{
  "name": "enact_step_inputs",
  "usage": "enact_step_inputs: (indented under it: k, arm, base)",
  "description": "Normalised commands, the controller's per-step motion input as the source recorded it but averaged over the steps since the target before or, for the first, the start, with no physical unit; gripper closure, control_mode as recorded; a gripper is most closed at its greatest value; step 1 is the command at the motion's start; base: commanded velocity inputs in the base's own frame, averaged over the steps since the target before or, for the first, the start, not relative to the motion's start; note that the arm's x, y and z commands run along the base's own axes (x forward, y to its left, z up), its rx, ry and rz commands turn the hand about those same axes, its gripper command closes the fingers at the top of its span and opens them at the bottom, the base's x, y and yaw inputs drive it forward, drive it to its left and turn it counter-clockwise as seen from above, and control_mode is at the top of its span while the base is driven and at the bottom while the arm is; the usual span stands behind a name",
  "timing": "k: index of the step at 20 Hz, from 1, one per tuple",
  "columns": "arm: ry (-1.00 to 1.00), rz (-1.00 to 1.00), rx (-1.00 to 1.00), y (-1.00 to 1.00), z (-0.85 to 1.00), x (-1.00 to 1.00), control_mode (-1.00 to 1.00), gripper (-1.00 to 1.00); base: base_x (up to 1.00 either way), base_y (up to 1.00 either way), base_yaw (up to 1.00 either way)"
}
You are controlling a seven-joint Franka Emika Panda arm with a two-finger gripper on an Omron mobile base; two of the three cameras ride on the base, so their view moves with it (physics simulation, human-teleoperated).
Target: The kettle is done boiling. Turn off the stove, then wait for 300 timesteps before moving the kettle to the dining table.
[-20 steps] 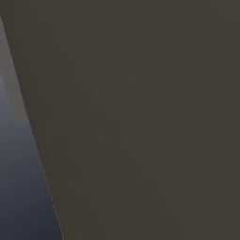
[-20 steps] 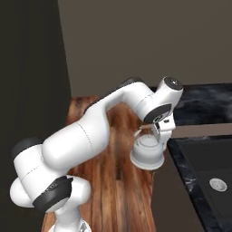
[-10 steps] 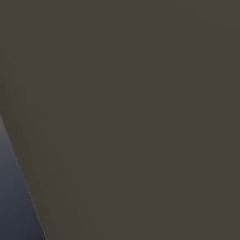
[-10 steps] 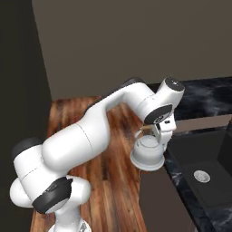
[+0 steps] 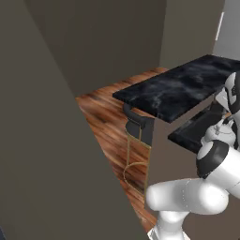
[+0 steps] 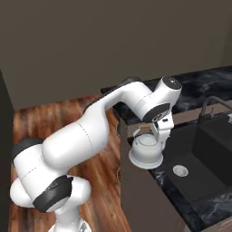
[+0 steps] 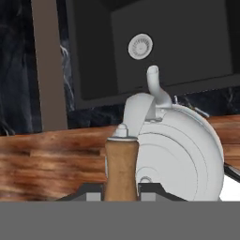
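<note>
we find the whole scene shifted since the earlier pictures, so the base has driven on: the left base view, blank wall a moment ago, now shows a long black marble slab with white veins (image 5: 176, 91), which we judge to be the dining table. the small squat silver-white metal kettle (image 6: 146, 152) hangs at the same place under the hand, so it is being carried, over the edge of a dark recessed sink (image 6: 199, 167). the two-finger gripper (image 6: 158, 131) is clamped narrow on the tan wooden handle piece (image 7: 121, 168). the kettle's dome is stepped in rings, its spout (image 7: 157, 86) short and curved; the floor (image 6: 45, 122) is glossy brown plank.
</note>
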Motion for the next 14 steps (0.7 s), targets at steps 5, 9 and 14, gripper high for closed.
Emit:
enact_step_inputs:
  k: [5,9,14]
  arm:
    - [0.00,0.00,0.00,0.00,0.00,0.00,1.00,1.00]
    - [0.00,0.00,0.00,0.00,0.00,0.00,1.00,1.00]
    - [0.00,0.00,0.00,0.00,0.00,0.00,1.00,1.00]
  base:
    - [0.50,-0.04,-0.35]
    - [0.45,0.00,-0.36]
    - [0.46,0.00,-0.37]
